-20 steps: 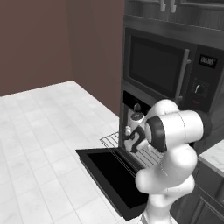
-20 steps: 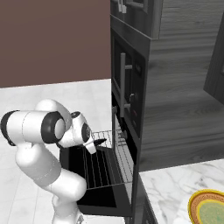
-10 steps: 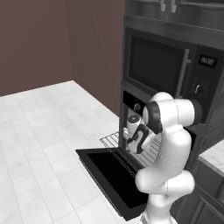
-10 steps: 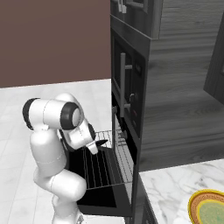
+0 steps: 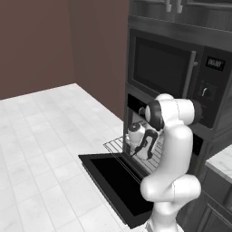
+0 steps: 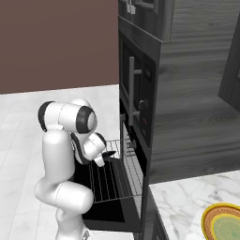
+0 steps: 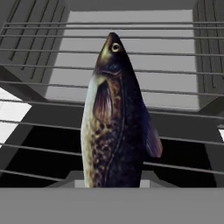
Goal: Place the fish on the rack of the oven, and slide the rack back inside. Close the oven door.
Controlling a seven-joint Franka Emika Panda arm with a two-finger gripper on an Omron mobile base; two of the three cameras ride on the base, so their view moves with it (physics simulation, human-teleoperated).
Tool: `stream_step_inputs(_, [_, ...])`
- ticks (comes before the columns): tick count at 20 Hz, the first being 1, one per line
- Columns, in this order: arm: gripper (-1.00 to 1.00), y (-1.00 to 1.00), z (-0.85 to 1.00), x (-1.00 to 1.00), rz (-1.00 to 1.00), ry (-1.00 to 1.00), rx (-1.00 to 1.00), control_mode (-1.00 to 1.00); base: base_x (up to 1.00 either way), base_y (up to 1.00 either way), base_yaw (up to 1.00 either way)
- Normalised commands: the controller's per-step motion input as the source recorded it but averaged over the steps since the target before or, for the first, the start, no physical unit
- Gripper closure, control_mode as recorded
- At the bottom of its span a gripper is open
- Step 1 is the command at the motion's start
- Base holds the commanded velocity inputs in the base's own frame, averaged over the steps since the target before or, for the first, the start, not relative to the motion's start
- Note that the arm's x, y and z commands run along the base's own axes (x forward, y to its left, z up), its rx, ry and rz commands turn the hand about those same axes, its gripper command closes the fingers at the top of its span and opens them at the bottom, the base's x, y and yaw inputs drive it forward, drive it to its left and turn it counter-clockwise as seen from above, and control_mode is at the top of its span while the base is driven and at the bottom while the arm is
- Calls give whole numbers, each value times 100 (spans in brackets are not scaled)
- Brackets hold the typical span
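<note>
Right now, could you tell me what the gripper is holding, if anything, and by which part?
The gripper holds the fish by its tail end, head pointing away, above the rack. The fingertips themselves are hidden.

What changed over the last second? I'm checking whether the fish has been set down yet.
The arm straightened upward while the gripper stayed low over the pulled-out rack, holding the fish. The oven door remains open, rack unmoved.

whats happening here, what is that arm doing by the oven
The white arm's gripper is holding the fish over the rack, which is pulled out above the open oven door. In the hand view the fish hangs over the bars, head toward the oven cavity. The fish is not yet released, and the rack and door remain out.
</note>
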Motion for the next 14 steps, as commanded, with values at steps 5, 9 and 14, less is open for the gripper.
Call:
stream_step_inputs(5, [100,0,-31,33,-4,0,0,-100,0,0,0])
stream_step_inputs(9, [100,0,-34,38,-4,0,0,-100,0,0,0])
stream_step_inputs(14, [100,0,-28,35,-3,0,0,-100,0,0,0])
